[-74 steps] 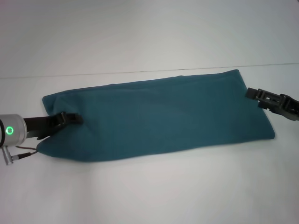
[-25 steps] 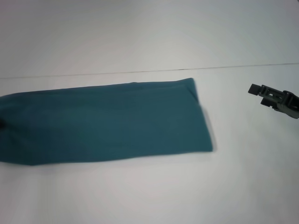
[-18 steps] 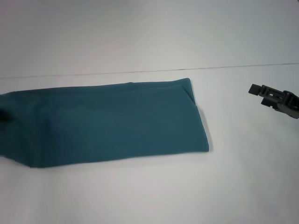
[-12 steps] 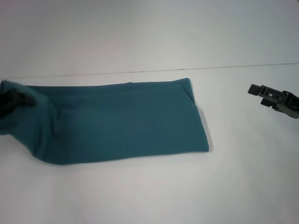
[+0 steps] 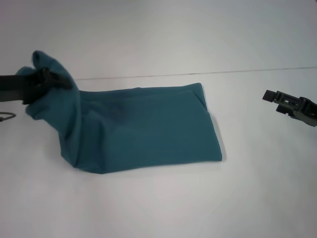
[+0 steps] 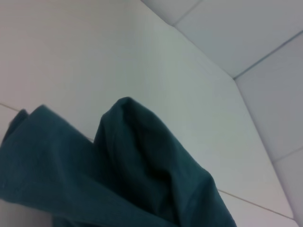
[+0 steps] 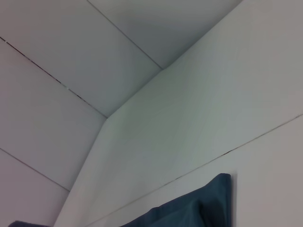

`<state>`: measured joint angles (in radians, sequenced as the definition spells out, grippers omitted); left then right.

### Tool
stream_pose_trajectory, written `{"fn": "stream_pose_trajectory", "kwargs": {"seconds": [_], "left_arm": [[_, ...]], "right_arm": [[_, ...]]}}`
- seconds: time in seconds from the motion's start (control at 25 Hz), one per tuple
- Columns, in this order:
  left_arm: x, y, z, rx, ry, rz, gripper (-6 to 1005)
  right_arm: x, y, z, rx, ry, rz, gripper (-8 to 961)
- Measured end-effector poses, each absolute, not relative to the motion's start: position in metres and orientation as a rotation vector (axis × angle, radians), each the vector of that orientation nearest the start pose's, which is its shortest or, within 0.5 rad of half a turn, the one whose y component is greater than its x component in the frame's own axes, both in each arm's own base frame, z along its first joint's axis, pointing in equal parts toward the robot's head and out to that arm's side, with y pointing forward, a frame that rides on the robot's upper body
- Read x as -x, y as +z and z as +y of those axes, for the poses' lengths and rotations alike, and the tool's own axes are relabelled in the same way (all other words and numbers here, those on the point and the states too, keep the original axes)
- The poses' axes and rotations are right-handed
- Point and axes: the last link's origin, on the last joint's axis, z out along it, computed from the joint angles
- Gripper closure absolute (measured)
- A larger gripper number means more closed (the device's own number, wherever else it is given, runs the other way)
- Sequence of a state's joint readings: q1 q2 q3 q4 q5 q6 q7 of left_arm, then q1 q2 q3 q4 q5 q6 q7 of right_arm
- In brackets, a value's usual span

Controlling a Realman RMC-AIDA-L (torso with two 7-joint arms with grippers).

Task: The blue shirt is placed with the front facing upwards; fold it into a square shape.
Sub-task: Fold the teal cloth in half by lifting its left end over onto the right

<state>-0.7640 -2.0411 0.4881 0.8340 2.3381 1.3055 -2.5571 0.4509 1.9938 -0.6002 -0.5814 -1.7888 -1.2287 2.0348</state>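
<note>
A plain white tabletop [image 5: 163,198] runs back to a thin dark seam, with a pale panelled wall behind it. On it lies the teal-blue cotton shirt [image 5: 148,129], folded into a long soft band with its plain side up. The band's right end is flat and square-cornered, the long near edge slightly bowed, and the left end is bunched and lifted off the surface into a rounded, creased hump. The black left gripper [image 5: 47,79] reaches in level from the left edge, its fingers pinched shut on that raised end. White surface lies bare in front of the cloth and to its right. The black right gripper [image 5: 271,95] hangs well apart from the shirt's right edge; it is open, though how far I cannot tell.
</note>
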Motion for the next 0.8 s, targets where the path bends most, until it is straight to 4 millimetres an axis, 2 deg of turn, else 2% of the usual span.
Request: {"fn": "stream_pose_trajectory", "kwargs": {"seconds": [0.44, 0.8], "left_arm": [[0.189, 0.034, 0.433, 2.16, -0.691, -1.688, 855], [0.171, 0.002, 0.439, 2.145, -0.701, -1.66, 856]], "right_arm": [[-0.331, 0.058, 0.356, 1.897, 0.956, 1.557, 11], [-0.332, 0.055, 0.354, 1.895, 0.956, 1.571, 11]]}}
